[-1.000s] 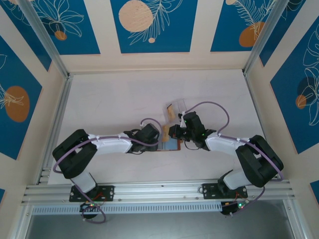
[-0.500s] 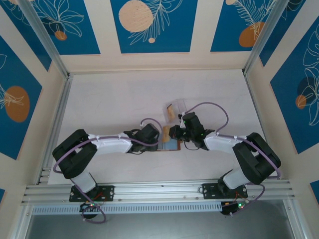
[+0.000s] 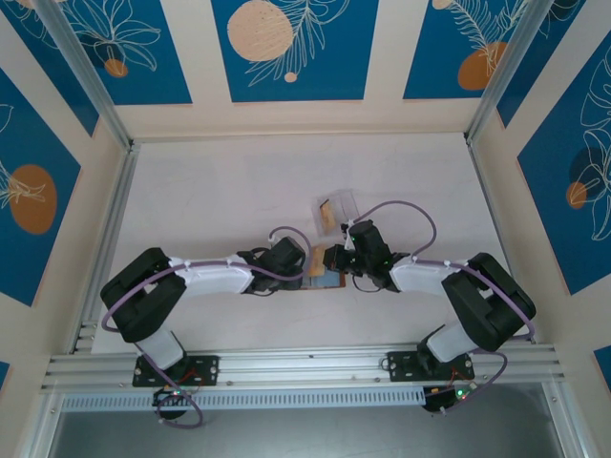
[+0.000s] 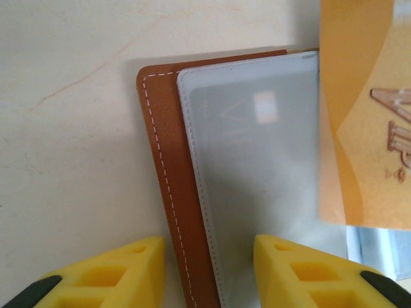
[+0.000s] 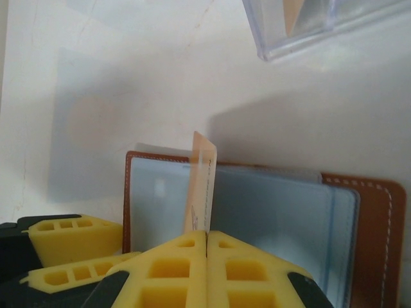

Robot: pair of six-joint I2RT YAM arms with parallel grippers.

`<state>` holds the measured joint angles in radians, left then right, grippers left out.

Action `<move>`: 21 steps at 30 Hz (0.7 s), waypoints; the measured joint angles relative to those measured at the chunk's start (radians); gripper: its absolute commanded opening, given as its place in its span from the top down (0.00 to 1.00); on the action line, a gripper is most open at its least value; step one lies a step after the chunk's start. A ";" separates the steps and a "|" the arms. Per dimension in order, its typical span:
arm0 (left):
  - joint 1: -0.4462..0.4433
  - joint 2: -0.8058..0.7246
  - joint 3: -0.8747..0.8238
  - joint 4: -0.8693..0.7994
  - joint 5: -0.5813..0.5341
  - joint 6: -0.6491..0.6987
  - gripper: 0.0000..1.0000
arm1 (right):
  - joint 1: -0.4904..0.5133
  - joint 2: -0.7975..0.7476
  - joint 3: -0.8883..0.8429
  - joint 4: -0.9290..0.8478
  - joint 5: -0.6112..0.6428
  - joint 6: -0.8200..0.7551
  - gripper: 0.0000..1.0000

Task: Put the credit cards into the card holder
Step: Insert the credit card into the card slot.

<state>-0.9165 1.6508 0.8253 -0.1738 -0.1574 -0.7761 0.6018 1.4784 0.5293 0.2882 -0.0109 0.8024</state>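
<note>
Reddish-brown leather card holder (image 5: pixel 363 212) open on pale table (image 4: pixel 64 96), right gripper (image 5: pixel 205 235) pinching an upright thin tan card (image 5: pixel 202 186) over its grey-blue pocket, left gripper (image 4: pixel 209 263) spread astride its stitched edge, clear plastic box (image 5: pixel 314 22) beyond

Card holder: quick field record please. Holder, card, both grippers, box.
holder: open flat on table, grey-blue inside up
card: orange-tan, over holder's inside; inserted or not, cannot tell
right gripper: shut on card
left gripper: open, fingers either side of holder's brown edge
box: clear plastic, on table beyond holder, apart from it
</note>
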 measured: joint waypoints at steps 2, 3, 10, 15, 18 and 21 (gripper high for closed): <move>0.000 0.000 0.000 0.000 0.000 0.000 0.61 | 0.007 0.000 -0.015 0.004 0.000 0.003 1.00; 0.000 0.000 0.000 0.000 0.000 0.000 0.61 | 0.011 -0.001 -0.023 0.004 0.001 0.003 1.00; 0.000 0.001 0.000 0.000 0.000 0.000 0.61 | 0.043 -0.002 -0.054 0.003 0.018 0.003 1.00; 0.000 0.001 0.000 0.000 0.000 0.000 0.61 | 0.054 -0.002 -0.054 0.002 0.040 0.000 1.00; 0.000 0.002 0.000 0.000 0.000 0.000 0.61 | 0.057 -0.002 -0.054 -0.008 0.049 -0.011 1.00; 0.000 0.002 0.000 0.000 0.000 0.000 0.61 | 0.055 0.001 -0.035 -0.036 0.048 -0.039 1.00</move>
<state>-0.9165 1.6531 0.8257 -0.1741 -0.1577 -0.7761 0.6563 1.4792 0.4942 0.2520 0.0376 0.7631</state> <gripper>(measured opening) 0.394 0.063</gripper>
